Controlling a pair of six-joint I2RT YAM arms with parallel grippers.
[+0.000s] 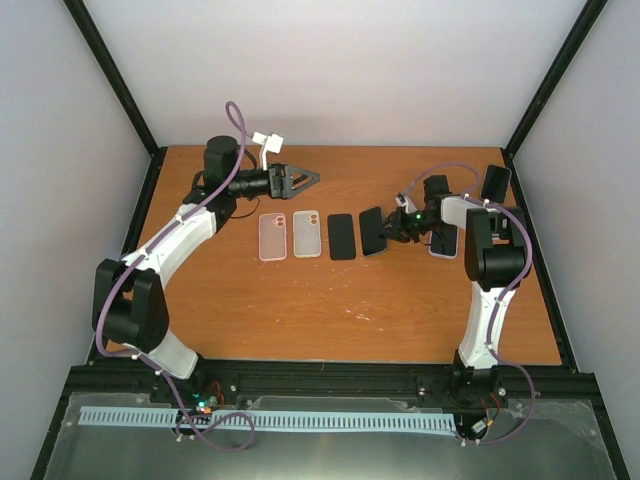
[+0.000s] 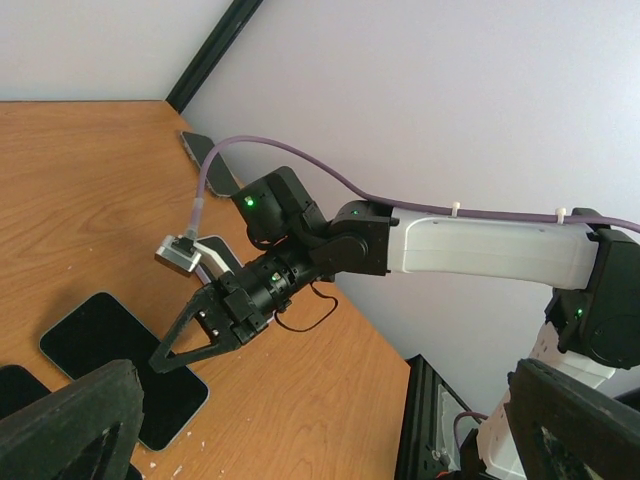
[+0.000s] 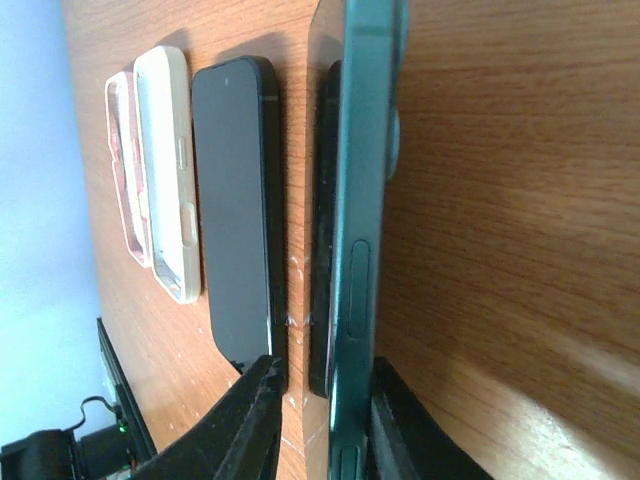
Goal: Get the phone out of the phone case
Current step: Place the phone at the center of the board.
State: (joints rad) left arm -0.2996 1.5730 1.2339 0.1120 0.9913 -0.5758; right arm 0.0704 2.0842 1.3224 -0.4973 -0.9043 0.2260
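A bare phone with a dark green frame (image 3: 362,200) is tipped up on one long edge, seen edge-on in the right wrist view. It also shows in the top view (image 1: 372,230) and the left wrist view (image 2: 105,345). My right gripper (image 3: 322,410) straddles its near end. One finger (image 3: 405,435) rests against the phone's back. The other finger (image 3: 250,420) stands a little apart from the screen side, with table showing in the gap. My left gripper (image 1: 308,179) is wide open and empty, held above the table at the back left, apart from the phones.
A bare black phone (image 1: 342,236), a beige case (image 1: 306,233) and a pink case (image 1: 272,237) lie in a row left of the tipped-up phone. Another phone (image 1: 445,242) lies under the right arm, and one (image 1: 495,182) near the back right corner.
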